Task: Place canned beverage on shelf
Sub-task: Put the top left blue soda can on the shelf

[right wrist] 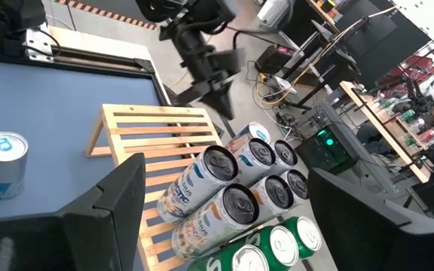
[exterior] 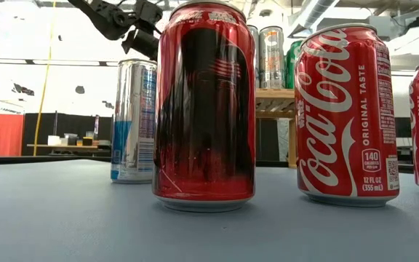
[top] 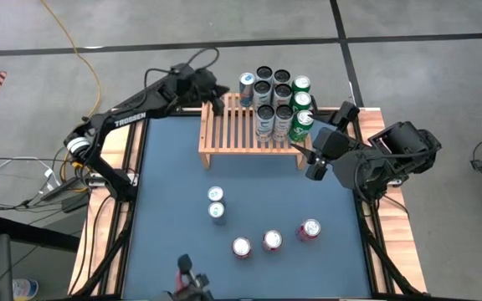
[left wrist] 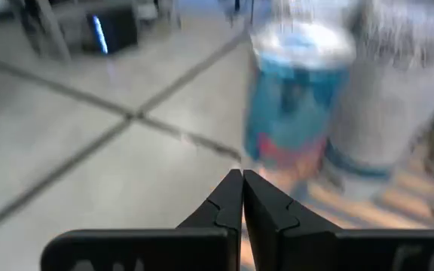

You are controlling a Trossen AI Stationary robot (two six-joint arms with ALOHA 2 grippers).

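The shelf [top: 233,134] is a light-wood slatted rack at the table's far side. Several cans [top: 279,104] stand upright on its right half, the leftmost a blue-and-silver one [top: 247,84] by the far edge. My left gripper [top: 224,100] hovers shut and empty just left of that can, above the slats; it also shows in the right wrist view [right wrist: 218,94]. The left wrist view shows the blue can [left wrist: 296,98] blurred ahead of the shut fingers [left wrist: 242,184]. My right gripper [top: 315,163] stands open and empty above the shelf's right end.
On the blue mat stand two slim silver-blue cans [top: 216,203] and three red cola cans [top: 272,241], which fill the low view [exterior: 204,109]. The shelf's left half [right wrist: 153,128] is bare slats. Wooden rails [top: 136,167] line the table's sides.
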